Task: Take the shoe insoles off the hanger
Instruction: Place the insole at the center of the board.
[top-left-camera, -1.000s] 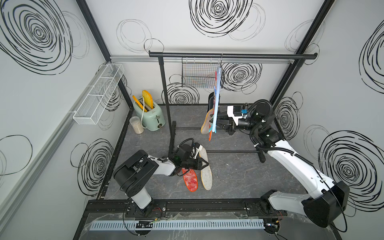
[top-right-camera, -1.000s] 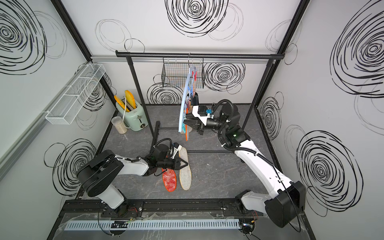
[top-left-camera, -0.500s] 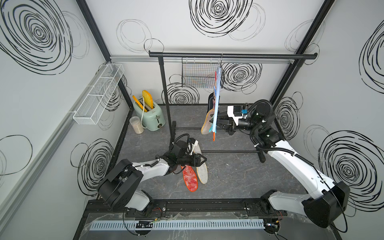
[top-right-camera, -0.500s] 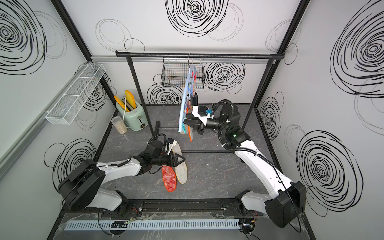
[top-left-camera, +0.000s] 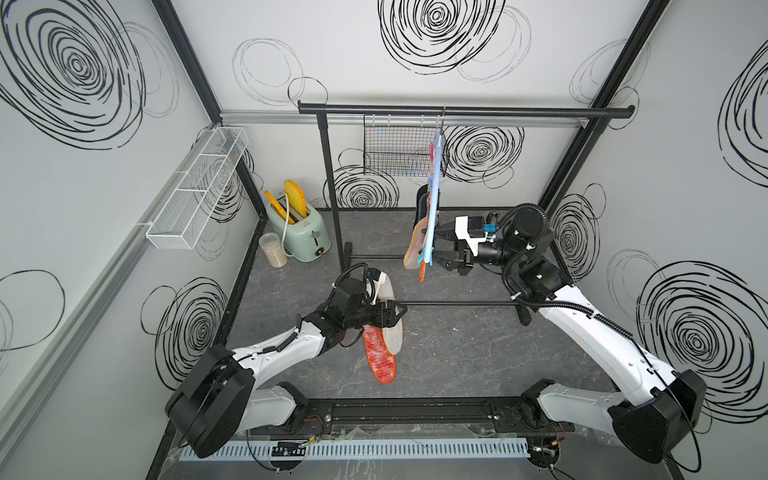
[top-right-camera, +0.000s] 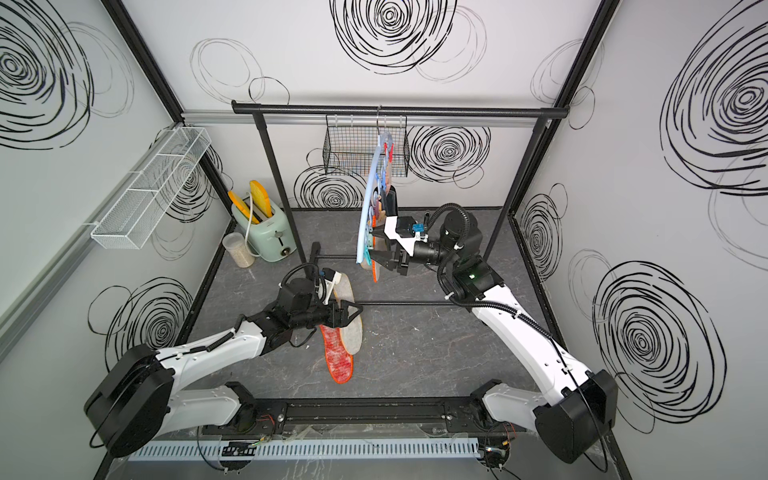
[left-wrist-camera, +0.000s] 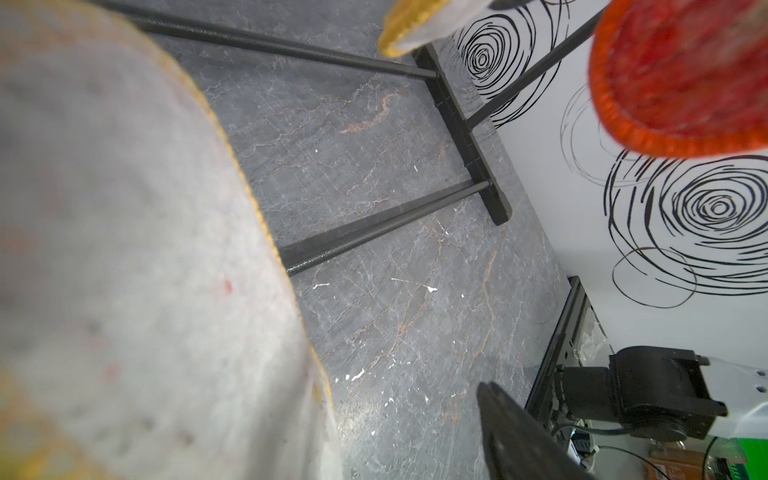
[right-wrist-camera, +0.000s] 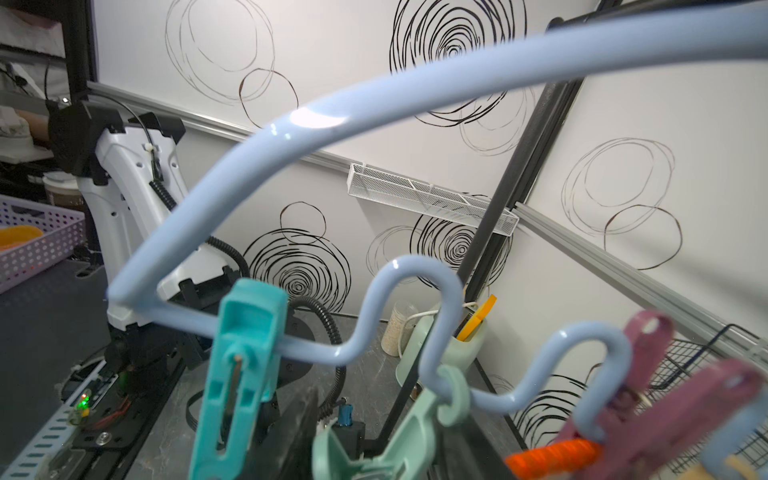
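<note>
left gripper (top-left-camera: 394, 314) hangs low over the tabletop (top-left-camera: 465, 357) with its jaws apart, at an off-white felt insole (top-left-camera: 393, 338) that is up off the table and has moved along with it; whether a finger touches the felt i cannot tell. the left wrist view shows that pad close up and blurred, with a yellow rim. a red-orange mesh insole (top-left-camera: 379, 355) lies on the table below it, on the side nearer the arm bases. right gripper (top-left-camera: 437, 247) is held higher, at the lower end of the hanger (top-left-camera: 433, 216), jaws apart with one finger on each side of the pegs there. the hanger hangs by its metal hook from the black garment rail (top-left-camera: 457, 111), edge-on in both top views, next to a black wire basket (top-left-camera: 399, 153). pegged to it are an off-white insole with an orange rim (top-left-camera: 411, 249) and a dark insole (top-left-camera: 420, 198); more hang behind them, overlapping too much to count. in the right wrist view a teal peg (right-wrist-camera: 239, 365), a mint peg (right-wrist-camera: 407, 432) and mauve pegs (right-wrist-camera: 685, 407) sit on the hanger's wavy lower wire.
</note>
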